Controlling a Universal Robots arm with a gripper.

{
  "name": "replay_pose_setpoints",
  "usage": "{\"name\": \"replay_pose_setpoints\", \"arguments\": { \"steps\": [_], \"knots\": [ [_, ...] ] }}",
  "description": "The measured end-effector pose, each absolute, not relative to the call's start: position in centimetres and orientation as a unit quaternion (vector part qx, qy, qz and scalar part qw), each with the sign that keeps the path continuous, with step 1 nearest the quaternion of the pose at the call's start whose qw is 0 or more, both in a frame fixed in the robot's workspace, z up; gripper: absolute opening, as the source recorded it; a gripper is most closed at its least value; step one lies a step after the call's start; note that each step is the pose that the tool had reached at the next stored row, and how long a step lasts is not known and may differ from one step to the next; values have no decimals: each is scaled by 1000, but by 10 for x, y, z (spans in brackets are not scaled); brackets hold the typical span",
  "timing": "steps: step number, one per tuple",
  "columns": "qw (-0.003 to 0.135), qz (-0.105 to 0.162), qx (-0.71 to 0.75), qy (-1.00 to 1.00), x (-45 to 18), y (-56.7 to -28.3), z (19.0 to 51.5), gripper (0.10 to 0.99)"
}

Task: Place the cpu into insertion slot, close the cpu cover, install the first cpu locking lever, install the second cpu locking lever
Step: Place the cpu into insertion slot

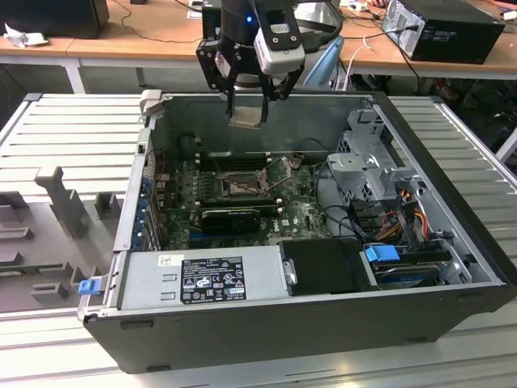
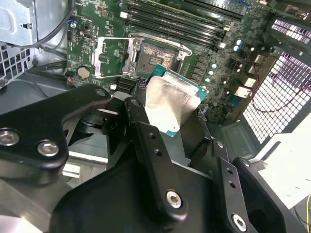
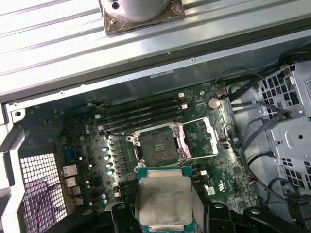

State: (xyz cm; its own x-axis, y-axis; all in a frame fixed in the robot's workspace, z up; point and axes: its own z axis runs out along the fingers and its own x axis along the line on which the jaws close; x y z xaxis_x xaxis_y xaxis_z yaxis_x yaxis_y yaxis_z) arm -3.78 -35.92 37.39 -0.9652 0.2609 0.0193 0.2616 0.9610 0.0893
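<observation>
Tan-grey cpu (image 1: 246, 118) clamped between the fingers of the gripper (image 1: 246, 111), upper centre of the exterior view, well above the insertion slot (image 1: 241, 187); cpu cover (image 3: 204, 140) swung open. Judgement: placement wants chip level, edges square to slot rim, no force

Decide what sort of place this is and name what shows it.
Likely a robotics lab: a pincer holds a cpu over an open computer case, with cable-strewn benches behind.
</observation>
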Motion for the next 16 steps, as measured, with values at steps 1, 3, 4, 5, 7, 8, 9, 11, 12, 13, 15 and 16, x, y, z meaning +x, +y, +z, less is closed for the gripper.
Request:
{"name": "replay_pose_setpoints", "arguments": {
  "steps": [1, 3, 4, 5, 7, 8, 9, 11, 12, 13, 15, 16],
  "knots": [
    [4, -46, -135, -990, -38, -359, 374, 525],
    [3, -46, -139, -989, -38, -359, 374, 525],
    [3, -46, -142, -989, -38, -359, 374, 525],
    [3, -46, -144, -989, -38, -359, 374, 525],
    [3, -46, -151, -987, -38, -359, 374, 525],
    [3, -46, -155, -987, -38, -359, 374, 525],
    [2, -46, -158, -986, -38, -359, 374, 525],
    [2, -46, -161, -986, -38, -359, 374, 525],
    [2, -46, -164, -985, -38, -359, 374, 525],
    [2, -46, -166, -985, -38, -359, 374, 525],
    [2, -46, -174, -984, -38, -359, 374, 525],
    [2, -46, -177, -983, -38, -359, 374, 525]
  ]
}}
